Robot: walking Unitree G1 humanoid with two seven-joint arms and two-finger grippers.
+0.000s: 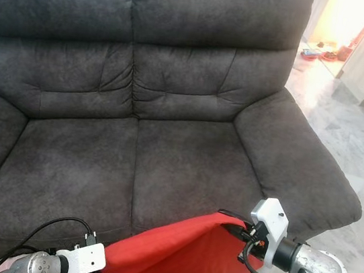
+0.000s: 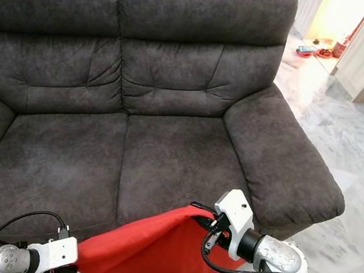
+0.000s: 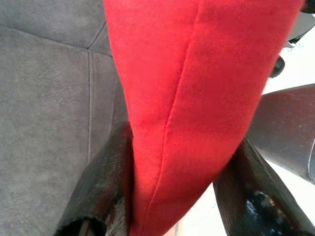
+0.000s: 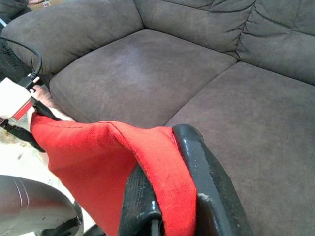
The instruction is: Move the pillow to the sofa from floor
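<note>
Hanging between both arms, red pillow [image 1: 175, 258] sits at front edge of dark grey sofa [image 1: 139, 151], lower part over the floor [image 1: 363, 148], not resting on the seat cushions. Left end effector [image 3: 172, 196] open around pillow's edge, fabric between two spread black fingers [image 3: 106, 182]. Right end effector [image 4: 170, 196] clenched on pillow's opposite corner, cloth draped over one finger. Pillow bottom cut off by frame edge in head views. Small items in far doorway [image 1: 322, 53] too blurred to identify.
</note>
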